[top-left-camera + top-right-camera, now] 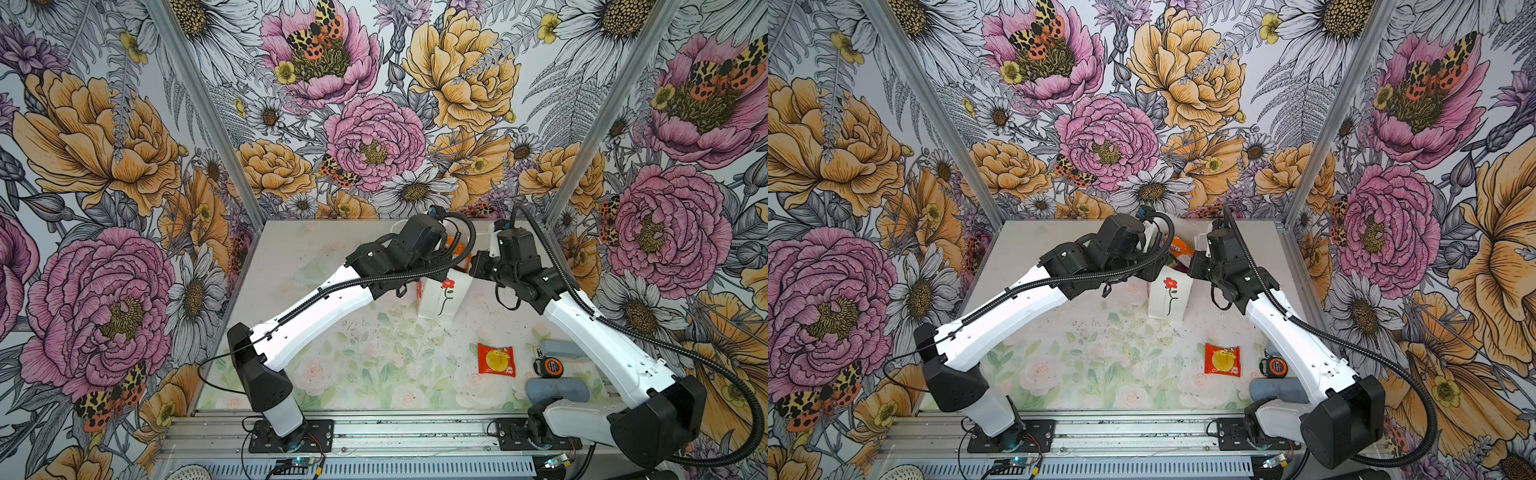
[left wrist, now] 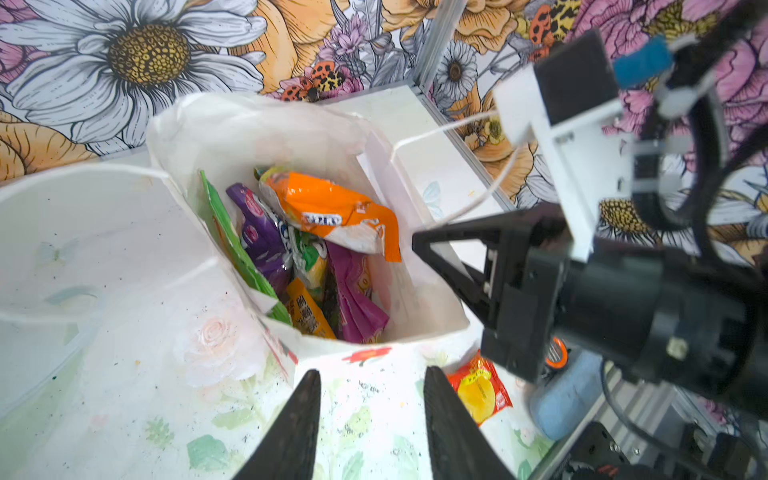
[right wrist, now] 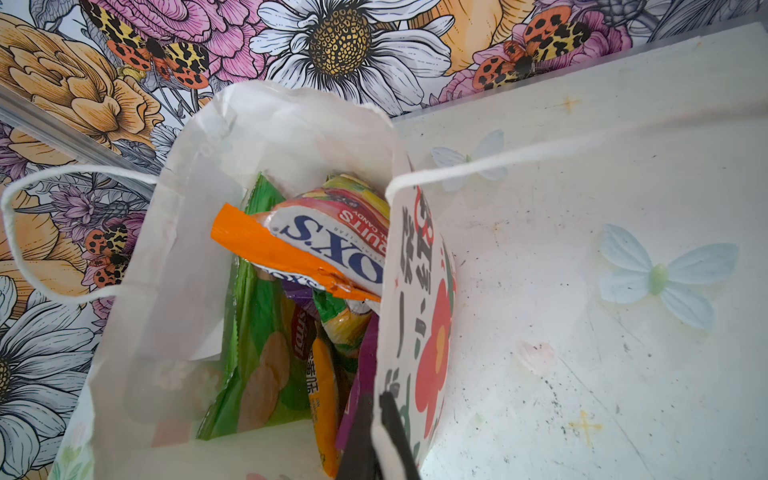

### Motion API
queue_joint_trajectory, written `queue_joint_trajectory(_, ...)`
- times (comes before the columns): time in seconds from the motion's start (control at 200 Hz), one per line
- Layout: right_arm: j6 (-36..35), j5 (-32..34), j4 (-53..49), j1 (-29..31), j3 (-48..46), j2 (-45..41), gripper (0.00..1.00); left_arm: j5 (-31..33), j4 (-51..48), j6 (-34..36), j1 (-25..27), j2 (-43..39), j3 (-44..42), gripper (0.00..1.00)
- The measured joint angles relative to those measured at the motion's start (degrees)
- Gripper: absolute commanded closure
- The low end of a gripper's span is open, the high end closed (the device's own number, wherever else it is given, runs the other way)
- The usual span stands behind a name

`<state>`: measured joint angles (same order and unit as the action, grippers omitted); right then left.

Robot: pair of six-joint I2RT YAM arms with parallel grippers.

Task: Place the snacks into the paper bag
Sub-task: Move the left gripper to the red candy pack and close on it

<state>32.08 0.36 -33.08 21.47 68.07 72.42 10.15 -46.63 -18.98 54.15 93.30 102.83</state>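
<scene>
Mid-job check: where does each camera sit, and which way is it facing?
Top views: high at the front, looking down at the table; both arms and the bag show.
Left wrist: above the bag, looking in; the open left hand and the right hand show.
Right wrist: at the bag's rim, looking in; the right hand's fingers pinch its wall.
Shared: both wrist views see the orange packet.

In both top views arms (image 1: pixel 399 257) hide the paper bag's (image 1: pixel 440 299) top and most snacks (image 1: pixel 460 251).
</scene>
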Motion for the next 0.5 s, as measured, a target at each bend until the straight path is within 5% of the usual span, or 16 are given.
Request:
queue_joint_trajectory(0.285, 0.0, 0.0, 0.0, 0.0, 0.0, 0.0, 1.00, 2.7, 18.3, -0.6, 7.9, -15.8, -31.6, 0.51)
queue_joint_trajectory(0.5, 0.0, 0.0, -0.1, 0.0, 0.1, 0.0, 1.00, 1.3, 30.5, -5.0, 14.5, -14.8, -47.3, 0.41)
